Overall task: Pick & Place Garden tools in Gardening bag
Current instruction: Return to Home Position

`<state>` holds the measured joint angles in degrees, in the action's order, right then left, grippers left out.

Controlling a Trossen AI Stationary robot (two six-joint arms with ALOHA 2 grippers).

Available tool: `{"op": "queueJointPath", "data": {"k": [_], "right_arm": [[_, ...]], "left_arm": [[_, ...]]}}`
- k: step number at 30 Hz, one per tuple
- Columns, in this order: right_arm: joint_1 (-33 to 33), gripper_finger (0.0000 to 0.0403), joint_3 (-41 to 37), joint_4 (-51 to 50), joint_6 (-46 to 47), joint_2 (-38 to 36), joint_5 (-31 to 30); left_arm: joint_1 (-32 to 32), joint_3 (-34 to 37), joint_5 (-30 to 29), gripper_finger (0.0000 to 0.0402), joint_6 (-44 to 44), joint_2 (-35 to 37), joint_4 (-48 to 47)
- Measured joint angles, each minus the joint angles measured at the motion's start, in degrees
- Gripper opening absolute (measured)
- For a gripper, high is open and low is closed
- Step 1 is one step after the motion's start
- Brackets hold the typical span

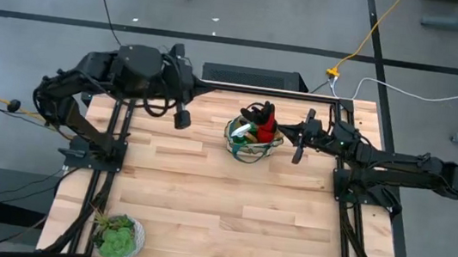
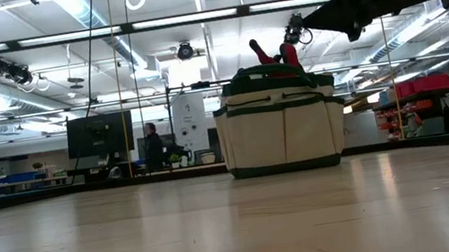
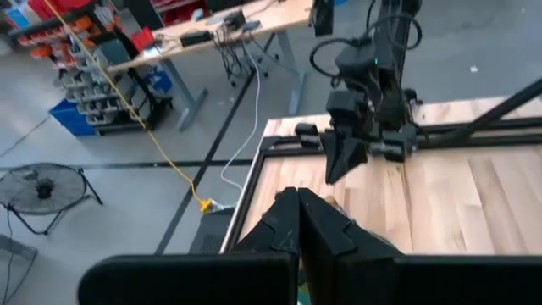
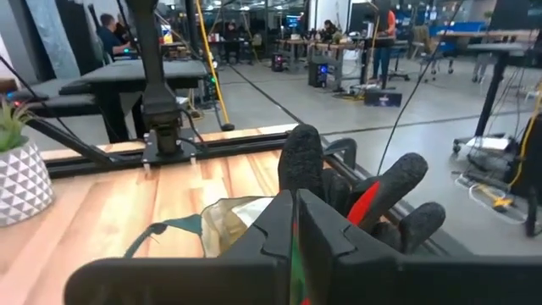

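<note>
Wide wooden bench [image 1: 204, 195] here, the left gripper [image 1: 182, 119] hanging over its back left part, pinched closed on nothing, while the right gripper [image 1: 290, 136] hovers raised just beside the gardening bag [image 1: 252, 142], fingers likewise pressed together and empty. The bag stands upright near the bench's back edge, and the red-and-black gloves [image 1: 262, 115] poke up past its rim, right in front of that right gripper. The danger as I read it: a low or sideways pull-away could snag a glove finger, dragging the glove out or tipping the light bag.
</note>
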<state>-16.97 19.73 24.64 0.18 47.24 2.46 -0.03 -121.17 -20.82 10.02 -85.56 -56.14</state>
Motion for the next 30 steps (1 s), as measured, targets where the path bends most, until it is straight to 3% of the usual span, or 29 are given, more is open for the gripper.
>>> {"op": "queueJointPath", "data": {"k": [11, 18, 30], "right_arm": [[0.00, 0.0022, 0.00, 0.05, 2.37, 0.00, -0.02], [-0.01, 0.0022, 0.00, 0.03, 2.37, 0.02, -0.02], [-0.02, 0.0022, 0.00, -0.23, 2.35, 1.14, -0.02]], "left_arm": [[-0.20, 14.93, 1.58, 0.0003, 0.06, 1.28, 8.34], [-0.24, 30.90, 4.59, 0.0002, -0.36, 4.63, 21.07], [-0.84, 61.87, 6.36, 0.0002, -3.50, 16.64, 41.40]]}}
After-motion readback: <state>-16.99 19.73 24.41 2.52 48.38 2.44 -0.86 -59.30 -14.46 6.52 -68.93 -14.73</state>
